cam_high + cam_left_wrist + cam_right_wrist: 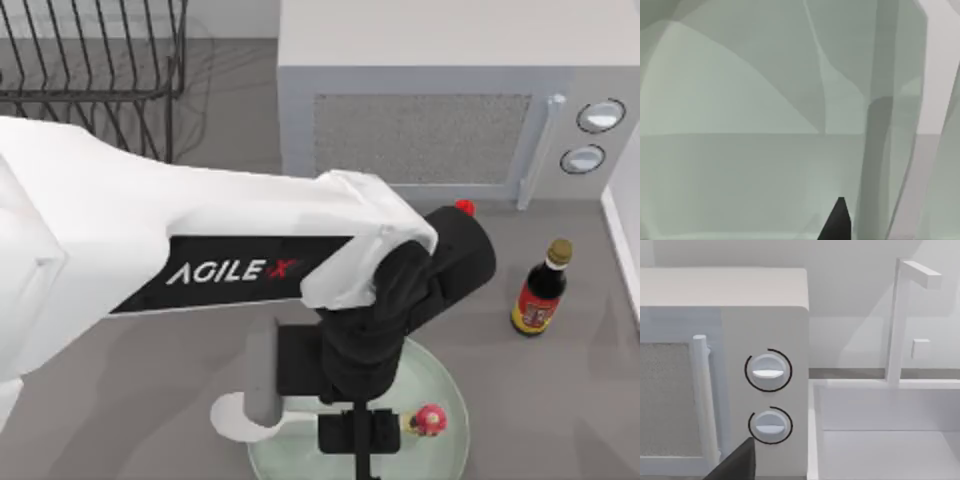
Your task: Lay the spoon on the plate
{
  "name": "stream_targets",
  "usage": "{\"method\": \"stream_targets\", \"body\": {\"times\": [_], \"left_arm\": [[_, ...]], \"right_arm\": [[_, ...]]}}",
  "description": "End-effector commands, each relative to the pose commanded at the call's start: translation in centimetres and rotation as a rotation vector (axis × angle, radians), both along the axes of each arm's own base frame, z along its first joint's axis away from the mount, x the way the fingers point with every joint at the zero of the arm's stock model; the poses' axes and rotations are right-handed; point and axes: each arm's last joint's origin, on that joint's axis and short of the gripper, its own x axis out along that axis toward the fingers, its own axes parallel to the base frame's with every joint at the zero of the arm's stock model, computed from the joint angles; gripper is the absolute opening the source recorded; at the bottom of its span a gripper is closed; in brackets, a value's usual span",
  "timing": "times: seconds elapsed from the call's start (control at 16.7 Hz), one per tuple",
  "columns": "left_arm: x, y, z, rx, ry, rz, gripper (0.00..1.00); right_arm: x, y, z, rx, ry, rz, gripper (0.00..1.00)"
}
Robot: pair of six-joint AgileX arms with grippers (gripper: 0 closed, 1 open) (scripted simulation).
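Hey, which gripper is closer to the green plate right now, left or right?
Left. The left gripper hangs right over the plate, beside the spoon. The right gripper is off by the microwave and its dials, away from the plate.

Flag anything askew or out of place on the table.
The spoon lies only partly on the plate: its white bowl overhangs the plate's left rim, while its knobbed handle end rests on the glass. The sauce bottle stands upright.

One plate (445, 385), lower centre of the top view; one spoon (236, 415) on it. One dark sauce bottle (540, 290) at right. One microwave (440, 90) with two dials, upper right. One wire rack (95, 60), upper left.
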Motion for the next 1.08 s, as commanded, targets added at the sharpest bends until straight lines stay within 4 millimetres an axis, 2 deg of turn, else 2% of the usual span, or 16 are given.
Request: {"method": "stream_targets", "body": {"times": [0.78,1.08], "left_arm": [[0.0,0.0,0.0,0.0,0.0,0.0,0.98],[0.0,0.0,0.0,0.0,0.0,0.0,1.0]], "right_arm": [[0.0,0.0,0.0,0.0,0.0,0.0,1.0],[0.0,0.0,0.0,0.0,0.0,0.0,1.0]]}}
